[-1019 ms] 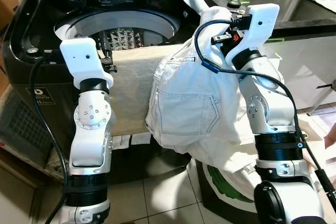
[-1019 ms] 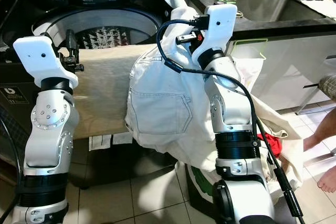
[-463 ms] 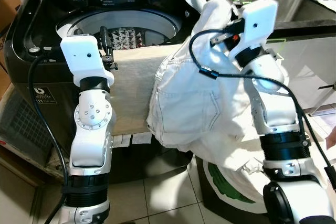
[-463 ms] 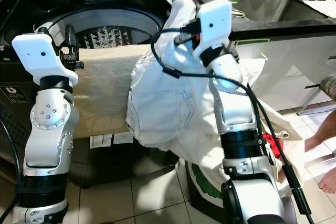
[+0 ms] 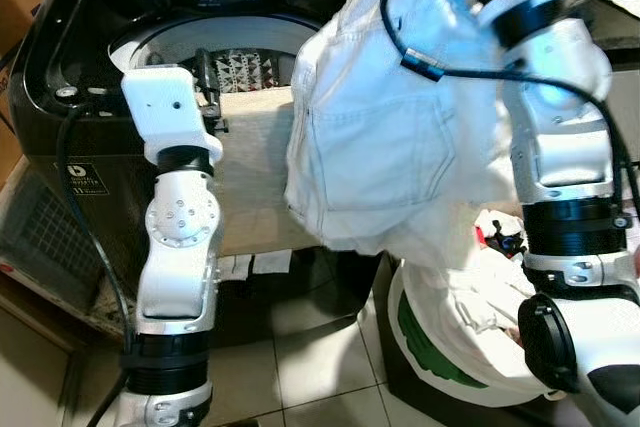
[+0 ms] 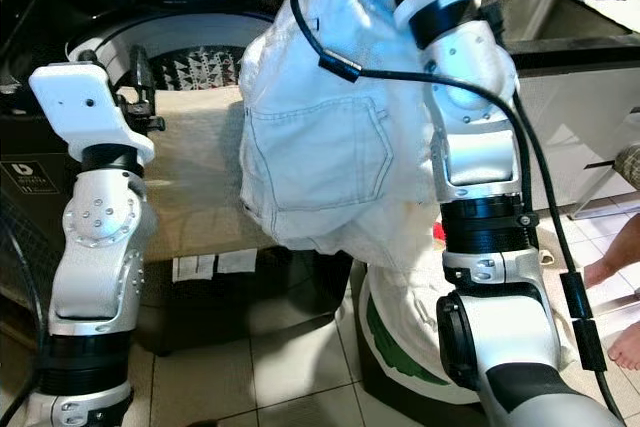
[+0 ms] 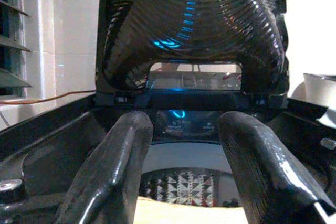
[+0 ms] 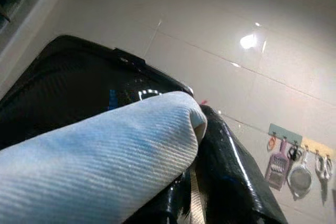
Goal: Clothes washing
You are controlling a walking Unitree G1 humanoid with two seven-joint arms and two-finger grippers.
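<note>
The right gripper (image 8: 199, 182) is raised high, its fingers clamped on the white jeans (image 6: 320, 147), which hang with their long axis vertical, 1 back pocket facing the camera, lower end just above a white laundry bag (image 6: 400, 337) on the tiled floor (image 5: 310, 367). The left gripper (image 7: 181, 166) hovers with fingers apart at the front rim of the washing machine (image 5: 80, 107), pointing toward the lit control panel. A beige cloth (image 5: 250, 177) drapes over the machine's front edge, just beside the jeans. A patterned metal wall shows in the open drum, with free room inside. A dark surface (image 6: 580, 32) with a sink stands at the right. A person's bare foot (image 6: 625, 342) rests on the floor's right edge.
</note>
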